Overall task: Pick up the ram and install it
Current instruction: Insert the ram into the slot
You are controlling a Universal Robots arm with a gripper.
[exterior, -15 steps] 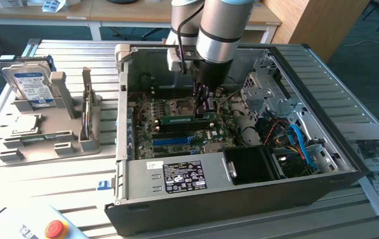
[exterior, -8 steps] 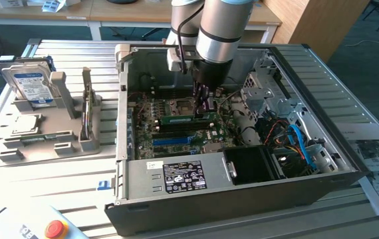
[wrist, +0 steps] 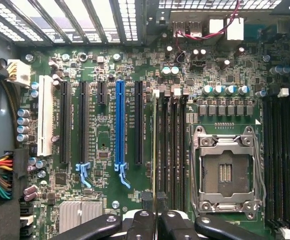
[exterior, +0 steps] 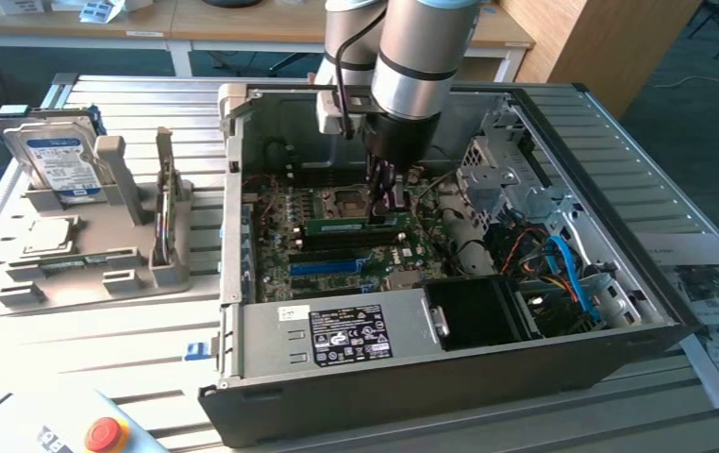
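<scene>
Ram (exterior: 349,226) is lifted and you have it pinched on edge in the narrowly closed claw (exterior: 392,209), low inside the computer case (exterior: 397,396), right over the black memory slots (exterior: 334,242) beside the processor socket (exterior: 341,200); seating it looks unfinished.

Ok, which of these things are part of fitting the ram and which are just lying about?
Part of the job: the ram, held in the gripper; the black memory slots.
Lying about: hard drive, printed papers, red button, blue slot.
</scene>
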